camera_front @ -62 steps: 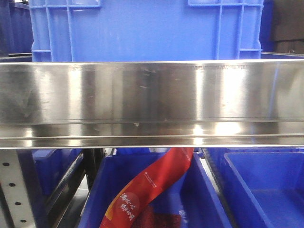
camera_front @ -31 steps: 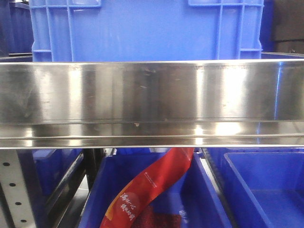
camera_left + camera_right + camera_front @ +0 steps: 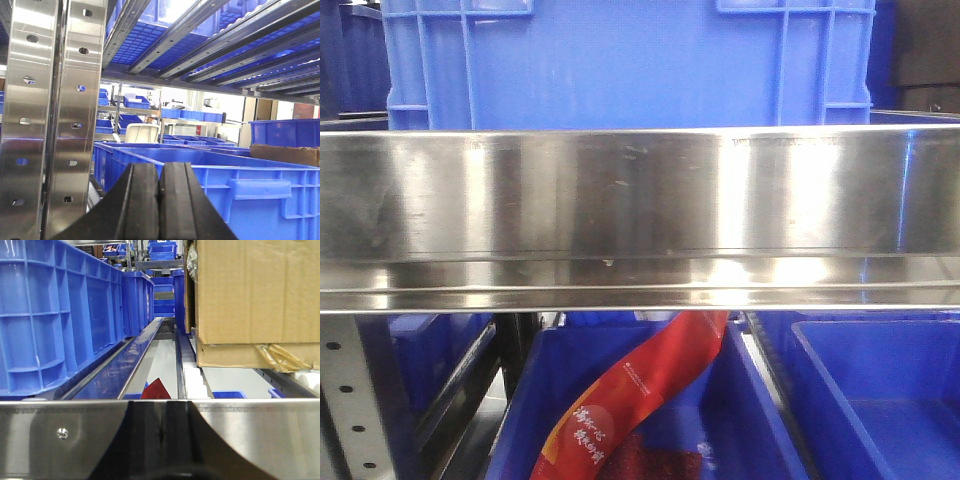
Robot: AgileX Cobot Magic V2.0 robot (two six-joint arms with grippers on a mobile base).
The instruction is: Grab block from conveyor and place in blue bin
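Steel rail (image 3: 640,215) and blue bins (image 3: 620,60) fill my views, no block or conveyor visible; both end effectors, left (image 3: 159,200) and right (image 3: 161,440), sit clenched empty; I'd expect a light, stiff, slick brick, pinched across its flat sides.

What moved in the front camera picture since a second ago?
Nothing visibly moved. Only the bright glints on the shiny steel rail shifted slightly. The big blue crate above it, the red packet and the blue bin it lies in sit just as before. No block, conveyor belt or arm shows in that view.
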